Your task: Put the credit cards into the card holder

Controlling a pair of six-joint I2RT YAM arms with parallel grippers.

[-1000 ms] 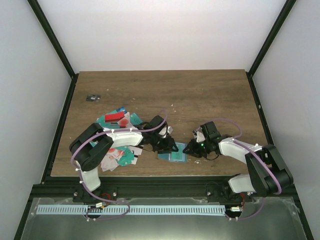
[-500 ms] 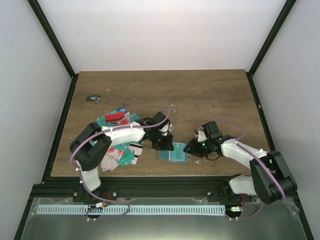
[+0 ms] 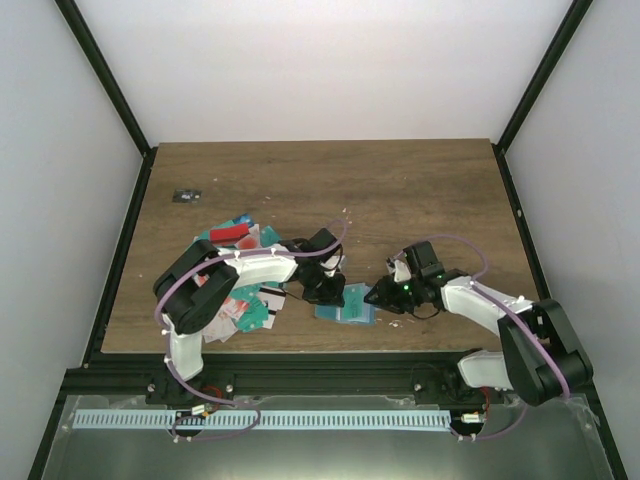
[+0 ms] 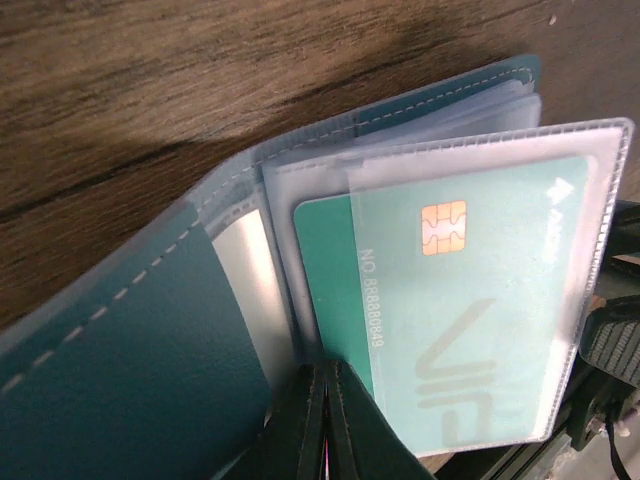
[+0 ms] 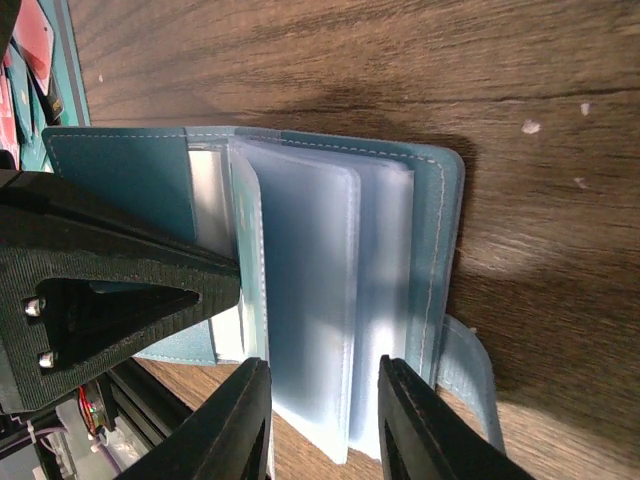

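The teal-blue card holder (image 3: pixel 346 306) lies open near the table's front edge, its clear sleeves fanned up (image 5: pixel 310 300). A teal card (image 4: pixel 450 310) with a gold chip sits mostly inside a clear sleeve, its left strip still outside. My left gripper (image 4: pixel 330 378) is shut, its tips at that card's lower left corner; it is at the holder's left side (image 3: pixel 328 289). My right gripper (image 5: pixel 325 420) is open, its fingers astride the lower edge of the sleeves, at the holder's right side (image 3: pixel 379 297). The other credit cards (image 3: pixel 238 285) lie in a pile to the left.
A small dark object (image 3: pixel 185 195) lies at the far left of the table. The holder's tab (image 5: pixel 470 370) lies on the wood beside my right finger. The left gripper's black body (image 5: pixel 100 310) fills the left of the right wrist view.
The left arm's elbow has swung a little to the right and its gripper has shifted slightly at the holder's left edge. The right gripper has stayed put.
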